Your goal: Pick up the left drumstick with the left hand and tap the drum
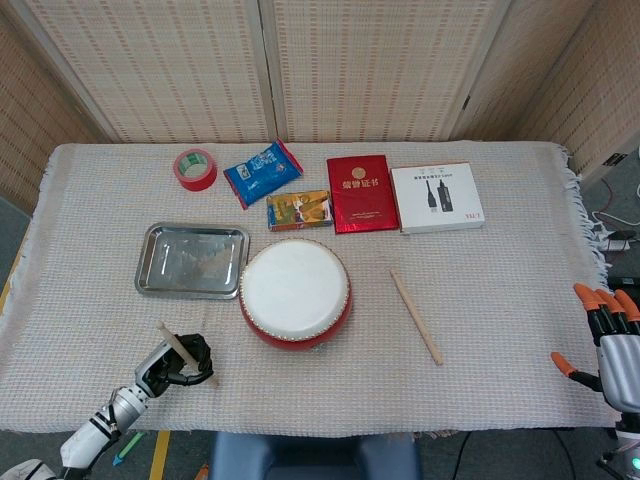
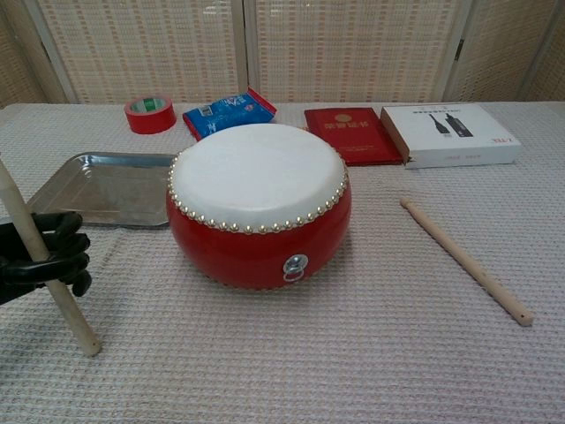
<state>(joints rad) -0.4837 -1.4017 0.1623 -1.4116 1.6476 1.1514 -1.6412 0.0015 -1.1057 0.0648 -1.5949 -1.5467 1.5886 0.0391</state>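
Note:
A red drum (image 1: 296, 294) (image 2: 259, 203) with a white skin stands in the middle of the table. To its lower left, my black left hand (image 1: 176, 360) (image 2: 40, 256) grips the left drumstick (image 1: 183, 351) (image 2: 46, 260), fingers curled around its shaft. The stick leans with its lower tip on the cloth. A second drumstick (image 1: 416, 316) (image 2: 465, 261) lies loose on the cloth right of the drum. My right hand (image 1: 610, 336), with orange fingertips, hangs spread off the table's right edge, holding nothing.
A steel tray (image 1: 192, 260) (image 2: 115, 187) sits left of the drum. Behind stand a red tape roll (image 1: 195, 169), a blue packet (image 1: 262, 171), a small colourful pack (image 1: 298, 210), a red booklet (image 1: 362, 193) and a white box (image 1: 436, 198).

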